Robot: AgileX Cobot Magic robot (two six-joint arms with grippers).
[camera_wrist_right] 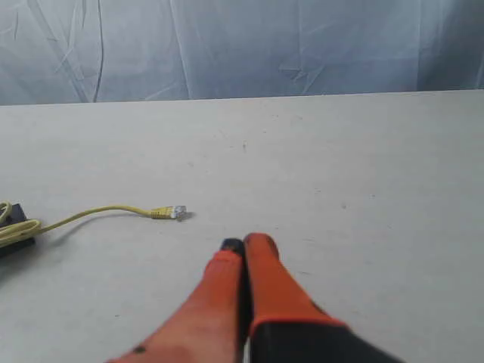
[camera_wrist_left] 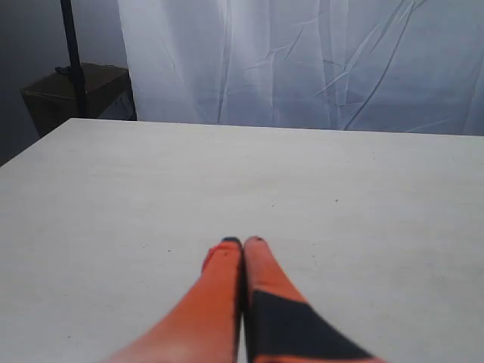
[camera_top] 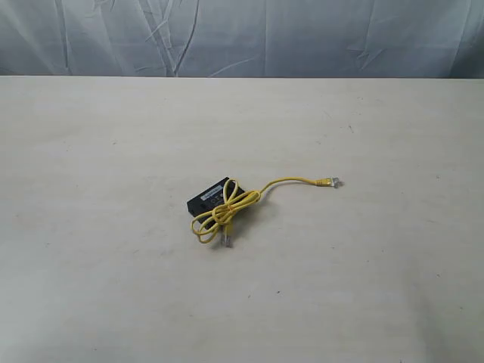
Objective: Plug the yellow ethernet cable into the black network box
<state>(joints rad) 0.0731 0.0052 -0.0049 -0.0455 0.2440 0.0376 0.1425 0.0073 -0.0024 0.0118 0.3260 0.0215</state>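
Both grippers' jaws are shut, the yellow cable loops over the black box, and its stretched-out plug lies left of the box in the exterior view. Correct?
Not left: the exterior view shows the stretched-out plug of the yellow ethernet cable lying right of the black network box. The rest holds.

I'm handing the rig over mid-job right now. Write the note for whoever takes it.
Left gripper: shut, empty; its view shows only table.
Right gripper: shut, empty, short of the outstretched plug.
Black network box sits mid-table, yellow ethernet cable looped across it; other plug lies on the table beside the box.
Done: nothing grasped, nothing plugged.
Left: grasp a plug, seat it in the box.
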